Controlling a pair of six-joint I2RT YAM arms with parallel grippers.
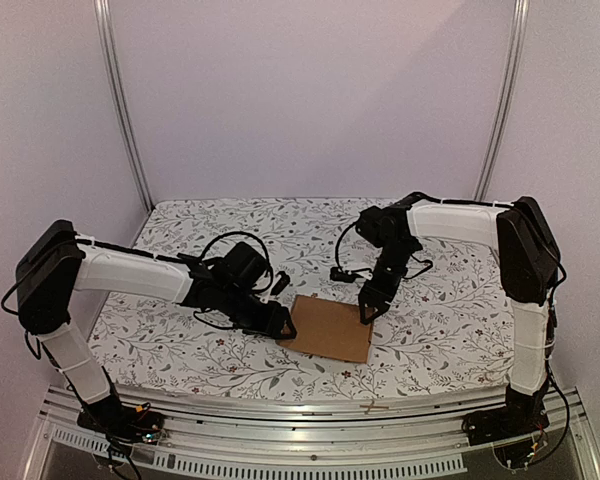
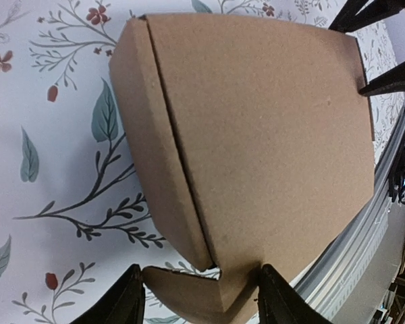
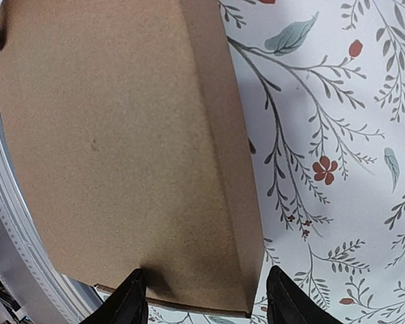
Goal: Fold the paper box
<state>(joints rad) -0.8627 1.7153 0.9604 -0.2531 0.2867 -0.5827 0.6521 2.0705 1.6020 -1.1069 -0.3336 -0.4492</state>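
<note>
The paper box (image 1: 327, 327) lay flat on the floral bench (image 1: 180, 350), close to its near edge. The left jaws stood released astride its left end, the right jaws released astride its far right corner.

Brn paper box (image 1: 327, 327) — wht floral cloth (image 1: 180, 345)

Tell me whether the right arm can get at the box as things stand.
Probably yes. The right gripper is right at the box, its fingers spread either side of one end. The left gripper is at the opposite end, out of its way.
</note>
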